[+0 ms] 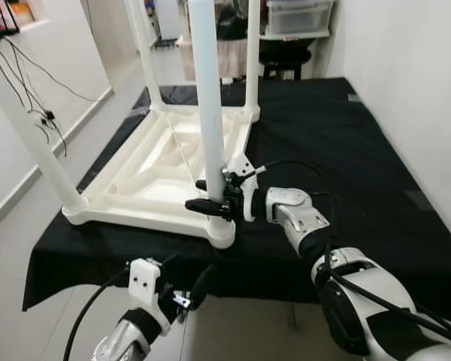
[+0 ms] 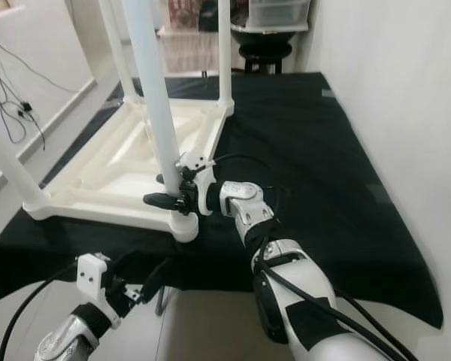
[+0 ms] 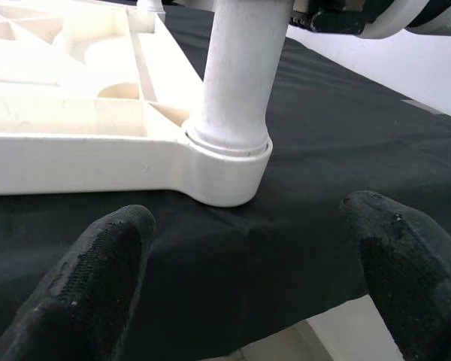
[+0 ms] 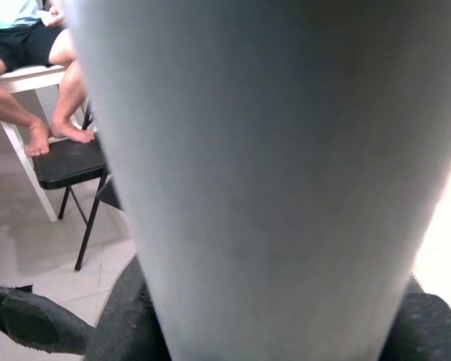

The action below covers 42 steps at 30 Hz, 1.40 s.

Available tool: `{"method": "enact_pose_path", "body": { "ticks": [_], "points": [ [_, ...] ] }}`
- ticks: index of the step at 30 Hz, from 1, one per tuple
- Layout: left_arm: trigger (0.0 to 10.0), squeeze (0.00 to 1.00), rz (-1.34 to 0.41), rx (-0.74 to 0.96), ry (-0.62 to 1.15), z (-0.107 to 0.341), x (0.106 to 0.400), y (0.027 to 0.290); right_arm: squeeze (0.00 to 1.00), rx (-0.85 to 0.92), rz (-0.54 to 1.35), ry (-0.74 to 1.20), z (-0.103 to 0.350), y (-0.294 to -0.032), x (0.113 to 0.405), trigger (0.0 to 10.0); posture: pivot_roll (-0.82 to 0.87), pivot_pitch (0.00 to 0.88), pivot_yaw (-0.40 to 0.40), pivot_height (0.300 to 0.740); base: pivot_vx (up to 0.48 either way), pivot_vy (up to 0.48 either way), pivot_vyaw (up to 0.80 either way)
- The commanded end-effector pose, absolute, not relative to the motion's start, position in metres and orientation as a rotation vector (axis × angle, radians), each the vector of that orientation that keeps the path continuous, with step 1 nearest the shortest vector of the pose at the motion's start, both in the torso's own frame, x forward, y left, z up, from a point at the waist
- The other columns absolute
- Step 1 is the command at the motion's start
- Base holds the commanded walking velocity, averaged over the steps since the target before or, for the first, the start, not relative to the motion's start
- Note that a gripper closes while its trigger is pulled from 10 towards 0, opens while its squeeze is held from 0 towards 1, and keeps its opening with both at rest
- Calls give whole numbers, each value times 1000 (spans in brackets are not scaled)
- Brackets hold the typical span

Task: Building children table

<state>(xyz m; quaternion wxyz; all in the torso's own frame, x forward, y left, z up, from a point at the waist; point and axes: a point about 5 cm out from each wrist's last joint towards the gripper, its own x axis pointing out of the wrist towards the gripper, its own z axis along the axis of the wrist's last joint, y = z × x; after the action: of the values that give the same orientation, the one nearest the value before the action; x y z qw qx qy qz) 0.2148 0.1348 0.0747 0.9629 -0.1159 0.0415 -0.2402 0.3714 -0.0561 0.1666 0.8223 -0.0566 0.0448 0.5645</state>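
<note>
The white children's table (image 1: 158, 169) lies upside down on a black cloth (image 1: 338, 143) covering a work surface, its four legs pointing up. The near-corner leg (image 1: 208, 105) stands in its round socket (image 1: 220, 229) at the table's 5 o'clock corner. The right gripper (image 1: 210, 194) is clamped around this leg low down, just above the socket, one black finger on each side of it. The left gripper (image 1: 182, 289) hovers below the cloth's near edge, at 6 o'clock from the socket; its fingers (image 3: 98, 278) are spread wide and hold nothing. Cables (image 1: 37, 90) hang on the wall at 10 o'clock. A black stool (image 1: 284, 59) stands beyond the cloth at 12 o'clock. A seated person's bare legs (image 4: 52, 105) and a black chair (image 4: 68, 162) show past the leg in the right wrist view.
</note>
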Motion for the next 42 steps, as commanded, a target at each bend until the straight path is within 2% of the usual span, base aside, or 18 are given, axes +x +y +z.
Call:
{"method": "enact_pose_path", "body": {
  "ticks": [1,4,7,8,10,11,12,14,15,16,17,22,23,29,30,31,35,42],
  "points": [
    [10000,0,-471,-227,102,71,212,139,0,-111,1237,123,159,-54,367,0,68,0,41,740,0,0,0],
    [10000,0,-472,-227,103,71,212,140,0,-107,1241,124,158,-55,367,0,68,0,42,740,0,0,0],
    [10000,0,-476,-228,109,70,210,140,0,-149,1202,157,138,-77,361,0,60,0,45,740,0,0,0],
    [10000,0,-476,-228,109,70,210,140,0,-149,1202,157,138,-77,361,0,60,0,45,740,0,0,0],
    [10000,0,-477,-228,112,70,208,140,0,-199,1031,238,117,-90,361,0,69,0,26,740,0,0,0],
    [10000,0,-477,-228,112,70,208,140,0,-199,1031,238,117,-90,361,0,69,0,26,740,0,0,0],
    [10000,0,-476,-228,112,70,206,140,0,-176,606,242,100,-101,364,0,68,0,7,740,0,0,0],
    [10000,0,-473,-228,110,71,207,141,0,-54,375,343,54,-73,321,0,89,0,5,740,0,0,0],
    [10000,0,-472,-226,110,70,207,141,0,-18,385,362,45,-60,306,0,79,0,7,740,0,0,0],
    [10000,0,-472,-226,110,70,207,141,0,-18,385,362,45,-60,306,0,79,0,7,740,0,0,0],
    [10000,0,-470,-220,111,70,208,141,0,-8,519,386,38,-40,293,0,68,0,19,740,0,0,0],
    [10000,0,-469,-221,110,69,209,141,0,-67,541,332,51,-45,319,0,73,0,4,740,0,0,0],
    [10000,0,-476,-222,108,69,210,139,0,-86,510,276,69,-45,336,0,72,0,-3,740,0,0,0],
    [10000,0,-458,-210,98,69,214,139,0,-119,499,223,88,-30,347,0,82,0,-3,740,0,0,0],
    [10000,0,-455,-207,96,70,215,138,0,-138,494,199,96,-24,350,10000,92,0,-8,740,0,0,0],
    [10000,0,-453,-206,95,70,215,138,1000,-160,483,170,105,-21,353,10000,96,0,-8,740,0,0,0],
    [10000,0,-451,-206,92,70,216,138,1000,-185,455,132,118,-23,361,10000,96,0,-9,740,0,0,0],
    [10000,0,-453,-210,89,71,217,138,1000,-175,339,20,169,-52,395,10000,91,0,2,740,0,0,0]
  ]
}}
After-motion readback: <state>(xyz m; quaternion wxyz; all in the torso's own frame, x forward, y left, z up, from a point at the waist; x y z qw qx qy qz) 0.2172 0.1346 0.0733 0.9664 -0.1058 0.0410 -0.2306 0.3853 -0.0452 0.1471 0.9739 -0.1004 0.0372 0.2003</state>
